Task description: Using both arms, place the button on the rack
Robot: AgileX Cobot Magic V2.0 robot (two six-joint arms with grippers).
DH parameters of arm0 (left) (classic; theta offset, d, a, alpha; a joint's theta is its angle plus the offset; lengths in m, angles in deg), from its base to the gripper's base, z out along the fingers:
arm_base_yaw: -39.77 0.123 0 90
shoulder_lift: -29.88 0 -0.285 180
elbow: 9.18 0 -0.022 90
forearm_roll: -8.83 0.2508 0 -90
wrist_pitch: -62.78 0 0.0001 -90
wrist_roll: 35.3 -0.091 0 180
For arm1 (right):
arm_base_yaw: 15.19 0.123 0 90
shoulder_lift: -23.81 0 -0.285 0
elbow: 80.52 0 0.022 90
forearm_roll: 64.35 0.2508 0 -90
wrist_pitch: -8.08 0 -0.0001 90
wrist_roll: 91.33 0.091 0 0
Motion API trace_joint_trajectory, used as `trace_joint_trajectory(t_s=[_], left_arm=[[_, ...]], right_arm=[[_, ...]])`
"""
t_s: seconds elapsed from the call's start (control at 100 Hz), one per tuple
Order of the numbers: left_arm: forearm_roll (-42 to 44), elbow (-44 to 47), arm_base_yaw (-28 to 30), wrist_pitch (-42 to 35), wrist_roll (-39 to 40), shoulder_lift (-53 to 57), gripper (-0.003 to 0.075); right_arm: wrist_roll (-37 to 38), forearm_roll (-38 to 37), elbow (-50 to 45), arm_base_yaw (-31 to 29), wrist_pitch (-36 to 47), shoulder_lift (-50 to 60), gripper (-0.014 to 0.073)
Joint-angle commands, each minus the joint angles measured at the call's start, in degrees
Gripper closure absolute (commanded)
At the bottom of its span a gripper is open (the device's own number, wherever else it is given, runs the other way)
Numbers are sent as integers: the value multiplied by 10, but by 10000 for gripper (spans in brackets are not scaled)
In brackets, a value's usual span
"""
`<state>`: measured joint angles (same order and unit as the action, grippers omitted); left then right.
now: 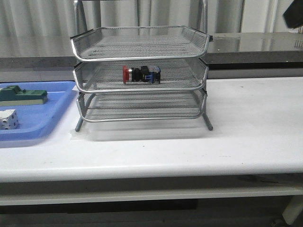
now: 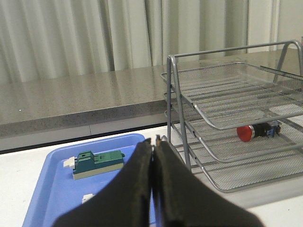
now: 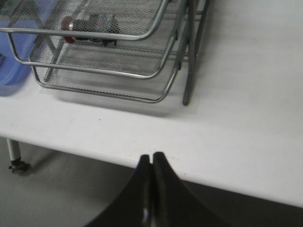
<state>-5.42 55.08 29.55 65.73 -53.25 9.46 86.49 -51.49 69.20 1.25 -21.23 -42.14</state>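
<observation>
— Pale curtains hang behind a grey stone counter, and in front of it runs the white table [image 1: 246, 123]. What is the biggest thing on it?

— That is the rack [image 1: 140, 75], three wire-mesh tiers on a metal frame. From the left gripper [image 2: 154, 142] it stands just off to one side and beyond the fingertips; from the right gripper [image 3: 152, 157] it lies ahead, well apart across bare table.

— And next in size?

— Next comes the blue tray [image 1: 33, 125], cut off at the front view's left edge. It lies under and past the left gripper's tips. A green block [image 2: 98, 163] sits in it beyond that gripper, and a white cube [image 1: 8, 119] with dots is only partly in view.

— Where is the button [image 1: 141, 74]?

— It lies on its side in the middle tier, red cap to the robot's left, seen through mesh, so its rear is hard to make out.

— The claws?

— Both are pressed together, fingers touching, holding nothing. The arms themselves barely show in the front view.
</observation>
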Motion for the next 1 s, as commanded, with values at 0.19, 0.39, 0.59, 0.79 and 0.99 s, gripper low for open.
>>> trace_joint_trajectory(t_s=[0.19, 0.39, 0.59, 0.79, 0.99], left_arm=[[-7, -16, 0, -44, 6, -4, 741], [-7, -16, 0, -44, 6, -4, 741], [-7, -16, 0, -44, 6, -4, 741], [-7, -16, 0, -44, 6, -4, 741], [-7, -16, 0, -44, 6, -4, 741]], right_arm=[[7, -54, 13, -57, -62, 161, 651], [33, -81, -14, -81, -100, 267, 651], [37, -107, -71, -98, -100, 360, 651], [37, -107, -104, -98, -113, 424, 651], [37, -107, -104, -98, -115, 430, 651]])
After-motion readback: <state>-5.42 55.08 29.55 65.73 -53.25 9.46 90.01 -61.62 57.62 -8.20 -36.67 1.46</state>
